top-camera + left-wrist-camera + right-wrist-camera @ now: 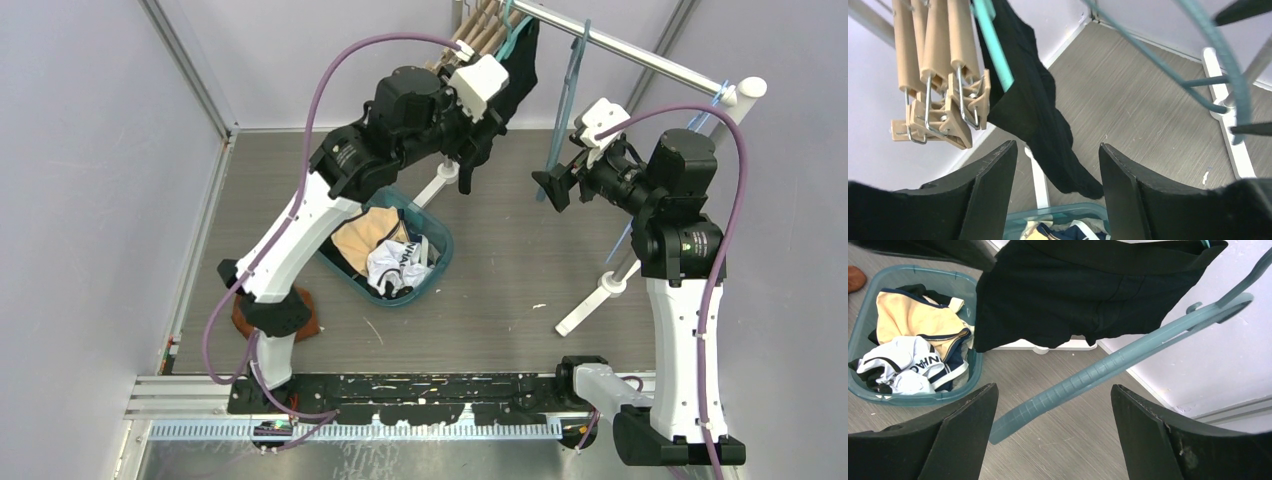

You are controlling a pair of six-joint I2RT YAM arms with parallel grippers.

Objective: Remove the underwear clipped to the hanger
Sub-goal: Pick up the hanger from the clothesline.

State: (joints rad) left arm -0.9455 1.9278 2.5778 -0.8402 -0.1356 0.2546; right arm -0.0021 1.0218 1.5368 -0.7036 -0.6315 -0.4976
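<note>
Underwear, plain black with a broad waistband, hangs from a teal hanger on the rail, over the worktop near the basket of clothes. Its clips cannot be made out, and its top edge is cut off in both wrist views. The left gripper has its jaws open beside the underwear, above the dangling lower corner, without pinching it. The right gripper has its jaws wide apart either side of an empty blue-grey hanger
</note>
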